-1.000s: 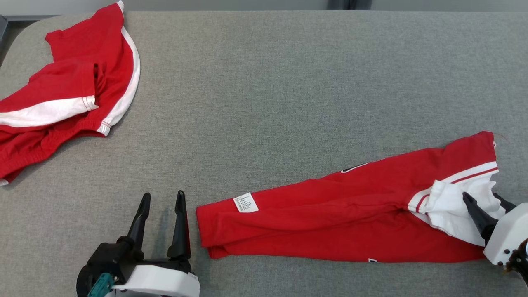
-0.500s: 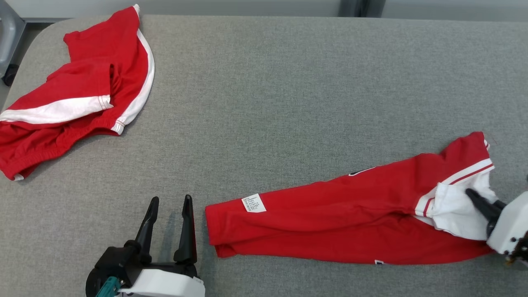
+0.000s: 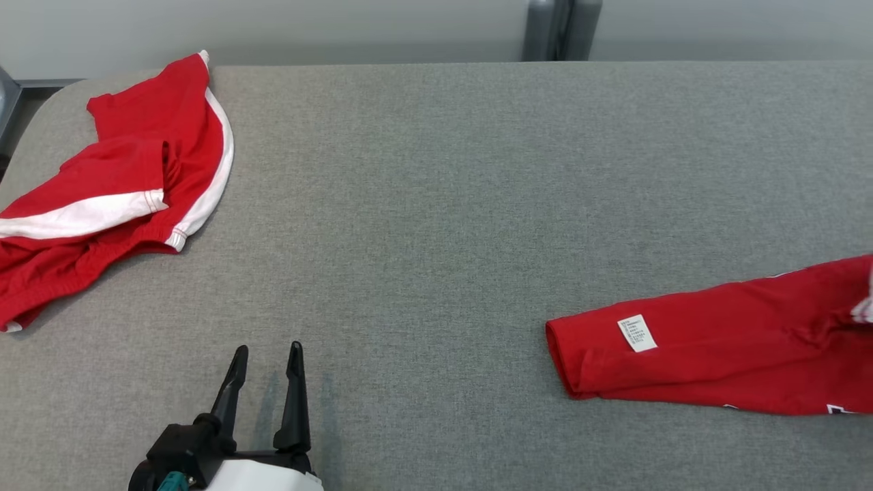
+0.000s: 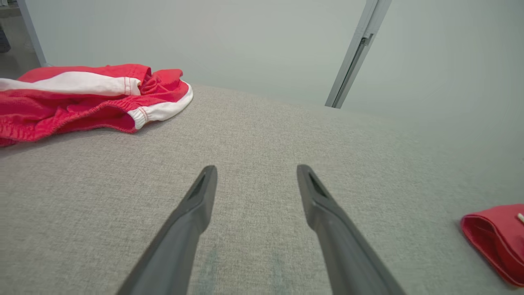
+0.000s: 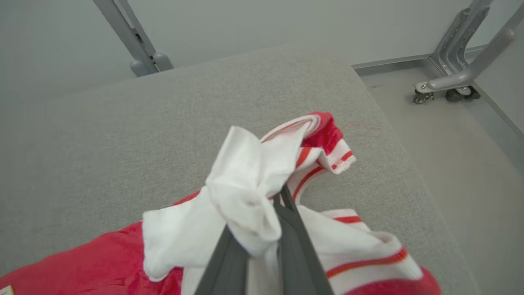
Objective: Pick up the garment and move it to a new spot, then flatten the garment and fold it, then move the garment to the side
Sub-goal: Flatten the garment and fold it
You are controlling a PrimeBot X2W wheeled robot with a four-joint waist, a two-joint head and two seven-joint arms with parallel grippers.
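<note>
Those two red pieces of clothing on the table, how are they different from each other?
The left garment lies bunched in a loose heap; the right garment is stretched long and narrow. Nothing touches the left garment, while the right pincer is shut on the right garment's white end. The right garment shows a small white label; the left garment shows broad white bands. Both are red with white and rest on the grey table.

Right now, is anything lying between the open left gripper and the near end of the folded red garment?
Nothing visible. Bare grey table lies between the left gripper and the red garment; the red and white shorts sit far off on the gripper's other side.
</note>
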